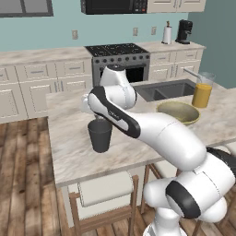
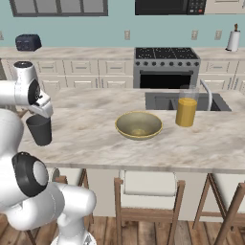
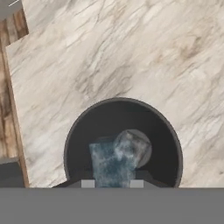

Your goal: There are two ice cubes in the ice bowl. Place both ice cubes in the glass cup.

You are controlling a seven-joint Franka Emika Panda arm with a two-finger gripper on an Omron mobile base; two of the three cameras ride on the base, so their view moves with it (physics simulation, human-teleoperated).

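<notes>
The dark grey glass cup (image 1: pixel 100 136) (image 2: pixel 39 130) stands near the island counter's left end. My gripper (image 1: pixel 98 119) (image 2: pixel 42 112) hangs straight above its mouth. In the hand view I look down into the cup (image 3: pixel 74 131). A pale bluish ice cube (image 3: pixel 109 164) sits between the fingertips of my gripper (image 3: pixel 112 183), which is shut on it. A second, rounder pale ice cube (image 3: pixel 135 146) lies lower inside the cup. The yellow-olive ice bowl (image 1: pixel 161 108) (image 2: pixel 119 127) rests on the counter to the cup's right, well apart from my gripper.
A tall clear glass of orange liquid (image 1: pixel 202 92) (image 2: pixel 186 110) stands beyond the bowl, beside the sink (image 1: pixel 166 89) (image 2: pixel 162 100). The counter's left edge (image 3: pixel 13 109) runs close to the cup. Stools stand under the counter's near side.
</notes>
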